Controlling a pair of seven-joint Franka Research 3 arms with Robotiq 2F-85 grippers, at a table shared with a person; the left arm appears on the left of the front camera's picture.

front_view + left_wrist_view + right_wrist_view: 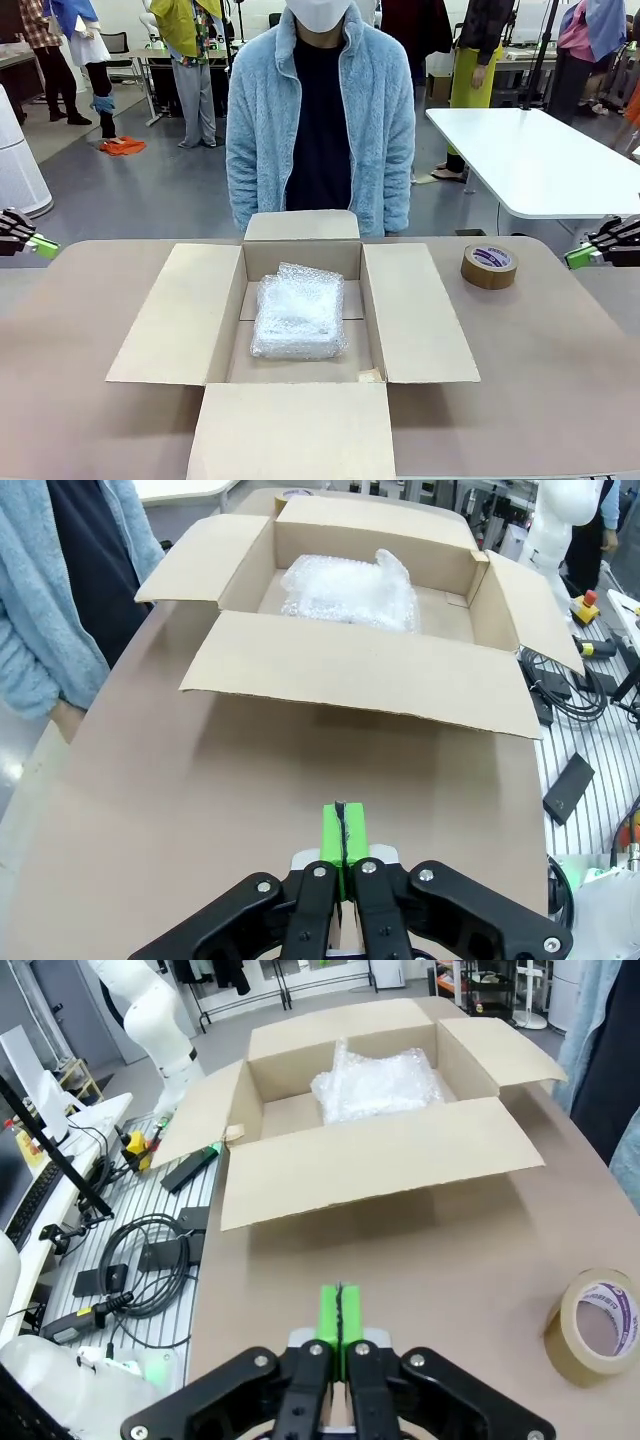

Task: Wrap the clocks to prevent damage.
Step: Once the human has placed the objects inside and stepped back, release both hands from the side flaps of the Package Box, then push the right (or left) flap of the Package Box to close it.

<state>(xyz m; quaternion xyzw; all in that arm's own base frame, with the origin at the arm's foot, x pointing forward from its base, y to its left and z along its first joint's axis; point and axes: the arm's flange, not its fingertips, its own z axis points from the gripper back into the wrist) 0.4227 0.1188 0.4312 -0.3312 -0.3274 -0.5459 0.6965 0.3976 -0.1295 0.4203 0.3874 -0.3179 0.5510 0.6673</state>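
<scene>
We find the clocks (298, 312) as one squarish, cushion-like bundle of whitish clear bubble wrap, lying flat on the floor of the open cardboard box (170, 312), a little nearer its left wall, with bare floor along the right wall and in front of the near wall. The box stands in the middle of the table (540, 390), all four flaps folded out flat, the near flap reaching the table's near edge. The left gripper (343, 825) hangs over the table's left edge and the right gripper (340, 1310) over its right edge, each with its green pads pressed together on nothing, both well apart from the box. A brown tape roll (489, 266) lies flat towards the far right corner, and a person (320, 130) in a fluffy blue jacket stands at the far edge. We judge the wrapping about done, so the step in hand is checking it: the wrap looks puffy and crinkled, springy and slippery to grip, with a loose peak at one end, and no tape on it that we can make out. If we handle it, we should open wide, come straight down between the flaps, press the cushion lightly at its sides without crushing bubbles, and keep clear of the stiff, matte cardboard walls
</scene>
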